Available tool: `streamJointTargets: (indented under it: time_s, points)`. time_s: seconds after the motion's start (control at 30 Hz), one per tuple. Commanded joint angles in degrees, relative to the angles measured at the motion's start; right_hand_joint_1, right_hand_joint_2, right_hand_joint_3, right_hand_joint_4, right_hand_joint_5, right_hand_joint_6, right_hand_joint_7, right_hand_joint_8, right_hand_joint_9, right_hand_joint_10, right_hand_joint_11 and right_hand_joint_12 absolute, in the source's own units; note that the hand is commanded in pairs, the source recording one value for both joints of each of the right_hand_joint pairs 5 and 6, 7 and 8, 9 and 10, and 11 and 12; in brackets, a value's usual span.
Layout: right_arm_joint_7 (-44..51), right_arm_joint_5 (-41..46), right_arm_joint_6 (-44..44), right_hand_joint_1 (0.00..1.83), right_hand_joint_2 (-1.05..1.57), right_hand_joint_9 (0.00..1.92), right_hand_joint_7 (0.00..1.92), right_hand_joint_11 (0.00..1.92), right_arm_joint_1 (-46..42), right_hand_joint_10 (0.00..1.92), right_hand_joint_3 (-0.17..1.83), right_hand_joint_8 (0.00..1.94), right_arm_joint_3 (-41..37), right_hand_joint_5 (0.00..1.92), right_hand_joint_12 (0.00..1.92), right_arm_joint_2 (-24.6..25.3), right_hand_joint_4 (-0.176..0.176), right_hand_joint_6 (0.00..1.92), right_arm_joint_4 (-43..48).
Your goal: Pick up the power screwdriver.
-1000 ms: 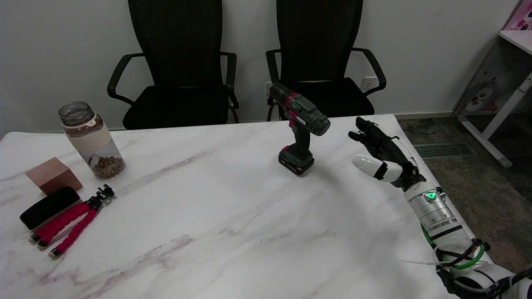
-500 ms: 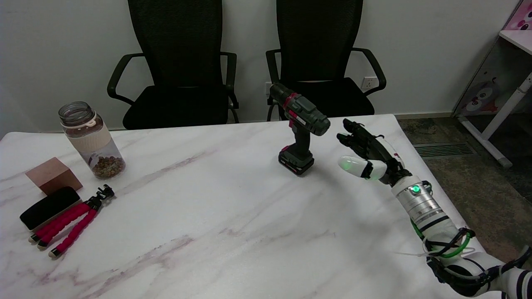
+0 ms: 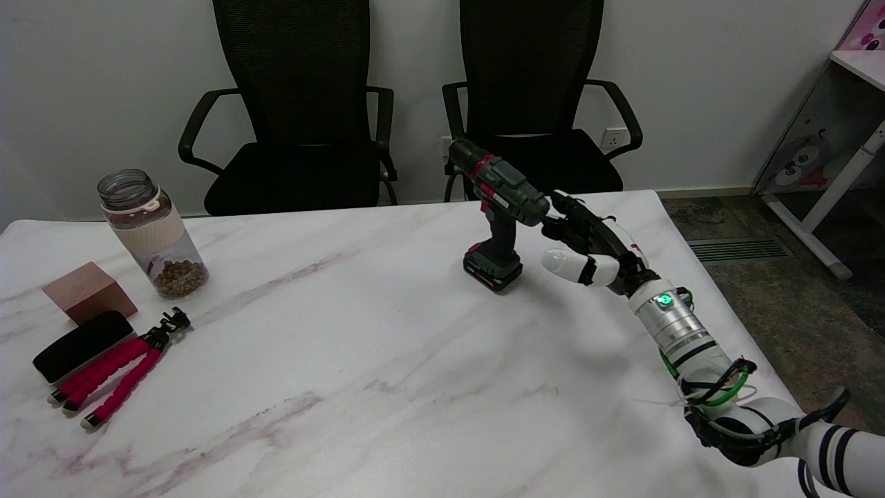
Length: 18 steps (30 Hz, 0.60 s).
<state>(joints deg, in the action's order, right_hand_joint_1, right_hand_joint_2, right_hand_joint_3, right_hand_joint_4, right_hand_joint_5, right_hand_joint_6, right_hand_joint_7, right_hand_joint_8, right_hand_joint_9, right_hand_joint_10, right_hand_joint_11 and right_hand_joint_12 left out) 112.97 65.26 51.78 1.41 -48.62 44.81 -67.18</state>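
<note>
Screwdriver (image 3: 499, 211) stands upright on its battery base toward the far right of the table (image 3: 359, 360), body tilted with the chuck pointing up and away to the left, handle bare between body and base. Standing like this, the handle is free on all sides, which is likely why a side approach suits it. The right hand (image 3: 588, 238) is just beside the rear of the body, coming in from the right at handle height, fingers spread apart and holding nothing; the dark fingertips (image 3: 556, 202) look close to the body's back end, though whether they touch it cannot be told. The thumb sits low, leaving a gap the handle could pass into. The grasp is not yet made; I judge the hand needs to go further left and wrap the handle. Well apart on the left are a jar (image 3: 152, 232), a block (image 3: 88, 292), a black case (image 3: 81, 344) and a small tripod (image 3: 117, 377), none in the way.
</note>
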Motion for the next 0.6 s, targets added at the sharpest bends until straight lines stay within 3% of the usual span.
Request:
streamJointTargets:
  time_s: [0.03, 0.6]
  points:
    - [-2.5, 0.0, -2.7, 0.86, 0.02, 0.31, 0.1, 0.37, 9.4, 0.31, 0.69, 0.1, 5.6, 0.1, 0.37, 4.0, -0.128, 0.1, 6.7]
    - [-3.5, 0.0, -3.8, 0.86, 0.01, 0.32, 0.1, 0.36, 13.0, 0.32, 0.7, 0.1, 7.7, 0.1, 0.36, 8.8, -0.118, 0.1, 10.8]
